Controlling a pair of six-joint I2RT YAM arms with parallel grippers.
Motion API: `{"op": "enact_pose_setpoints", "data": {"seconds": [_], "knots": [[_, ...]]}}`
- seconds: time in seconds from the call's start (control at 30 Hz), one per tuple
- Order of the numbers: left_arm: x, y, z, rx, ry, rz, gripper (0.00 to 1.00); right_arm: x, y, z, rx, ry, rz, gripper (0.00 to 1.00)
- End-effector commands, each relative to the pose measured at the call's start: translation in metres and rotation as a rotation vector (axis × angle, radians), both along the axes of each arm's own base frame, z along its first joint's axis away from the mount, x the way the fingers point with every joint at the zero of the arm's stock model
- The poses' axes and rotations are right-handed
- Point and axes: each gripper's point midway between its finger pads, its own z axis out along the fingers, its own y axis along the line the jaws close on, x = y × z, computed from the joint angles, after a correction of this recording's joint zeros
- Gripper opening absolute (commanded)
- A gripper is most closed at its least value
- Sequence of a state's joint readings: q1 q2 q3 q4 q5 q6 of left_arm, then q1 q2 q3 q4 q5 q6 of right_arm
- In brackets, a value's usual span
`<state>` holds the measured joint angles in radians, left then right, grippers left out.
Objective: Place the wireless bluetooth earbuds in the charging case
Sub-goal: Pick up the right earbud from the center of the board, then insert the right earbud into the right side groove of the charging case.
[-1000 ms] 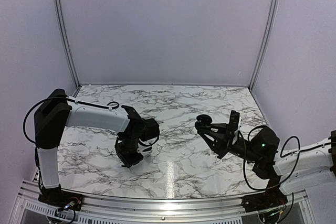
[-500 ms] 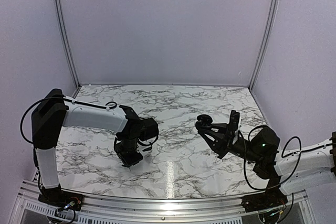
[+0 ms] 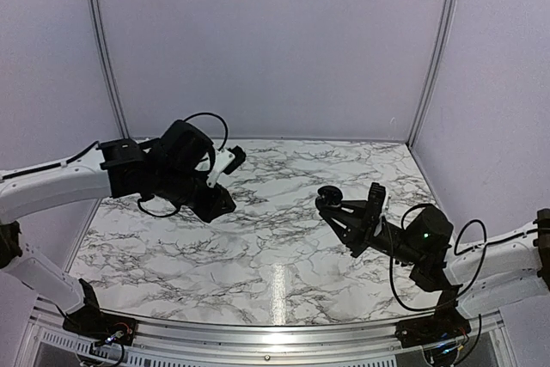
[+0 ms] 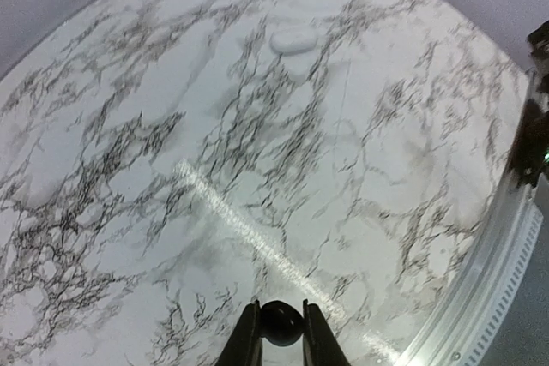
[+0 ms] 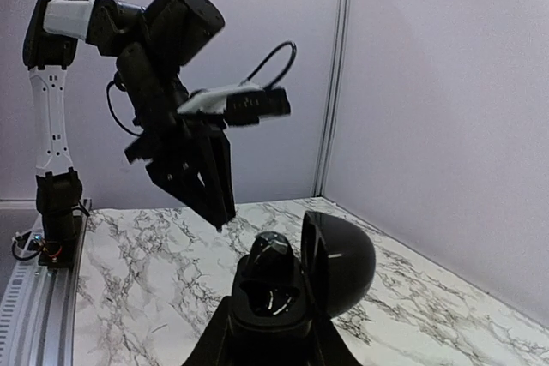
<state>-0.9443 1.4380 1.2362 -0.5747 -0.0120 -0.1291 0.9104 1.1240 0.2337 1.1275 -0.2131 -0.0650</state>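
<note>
Step in hand, judged: transfer of one black earbud [image 4: 280,321] to the charging case [image 5: 274,293]. The earbud is pinched between the fingertips of the left gripper [image 5: 220,205], raised well above the marble table [image 3: 275,272]. The case is clamped at its base by the right gripper [image 5: 273,336], likewise off the table, with the lid [image 5: 339,265] standing open at 3 o'clock in the right wrist view. In the overhead view the left gripper is seen at 9 o'clock of the case, well apart from it, fingers aimed toward 4 o'clock.

Next move, judged: the earbud is to be brought over the open cavity, lined up with a free socket and lowered before release. A dark rounded shape at the cavity's 12 o'clock edge may be an earbud already seated; this cannot be told.

Orientation: the earbud is seen only as a round dark bead, so its long axis cannot be determined. The cavity is faced upward, toward the left arm.

A white pebble-shaped case [image 4: 294,39] is noted on the table, at 12 o'clock in the left wrist view.
</note>
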Motion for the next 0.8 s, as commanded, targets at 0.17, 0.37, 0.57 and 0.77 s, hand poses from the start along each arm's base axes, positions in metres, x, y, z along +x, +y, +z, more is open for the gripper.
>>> {"op": "enact_pose_setpoints", "data": {"seconds": [0.17, 0.37, 0.57, 0.77], "knots": [[-0.031, -0.034, 0.139, -0.661, -0.212, -0.137, 0.11, -0.006, 0.013, 0.044, 0.056, -0.307, -0.085, 0.0], [-0.054, -0.049, 0.17, -0.84, -0.239, -0.201, 0.11, -0.011, 0.021, 0.05, 0.064, -0.395, -0.144, 0.0], [-0.073, -0.076, 0.181, -0.907, -0.237, -0.265, 0.11, -0.008, 0.024, 0.053, 0.074, -0.413, -0.183, 0.0], [-0.078, -0.096, 0.184, -0.971, -0.219, -0.264, 0.11, 0.017, 0.021, 0.057, 0.087, -0.325, -0.354, 0.0]]}}
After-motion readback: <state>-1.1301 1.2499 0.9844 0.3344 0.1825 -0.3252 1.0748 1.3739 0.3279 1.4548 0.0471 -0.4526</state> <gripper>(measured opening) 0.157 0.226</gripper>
